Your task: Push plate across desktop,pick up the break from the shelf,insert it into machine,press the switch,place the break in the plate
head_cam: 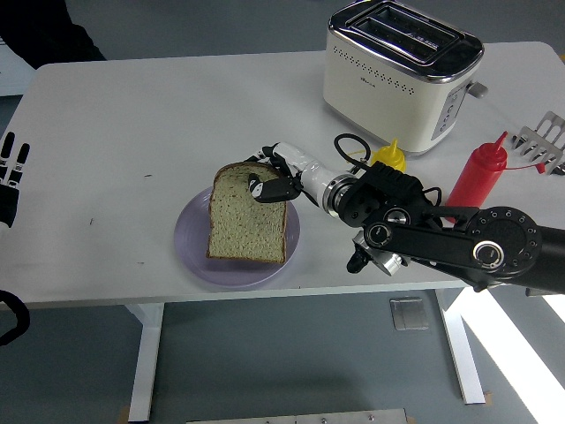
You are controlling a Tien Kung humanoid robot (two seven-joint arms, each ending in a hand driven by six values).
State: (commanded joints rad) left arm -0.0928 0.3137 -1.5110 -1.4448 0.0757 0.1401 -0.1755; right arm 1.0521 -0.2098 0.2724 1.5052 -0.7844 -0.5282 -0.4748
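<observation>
The right hand [269,179] is seen just left of frame centre, its fingers [259,187] curled closed over the upper right corner of the bread slice [248,215], which is gripped there. The slice is tilted, its lower edge resting on the lilac plate [192,247] in the lower middle of the frame, near the table's [132,132] front edge. The right arm enters from the lower right and crosses low over the tabletop. The left hand [9,172] is held at the far left edge, off the table, fingers extended and holding nothing. The cream toaster [402,75] stands at upper right with both slots empty. A yellow bottle [388,156] sits just in front of it, a red squeeze bottle [479,170] to the right, and a metal rack [543,140] at the right edge.
</observation>
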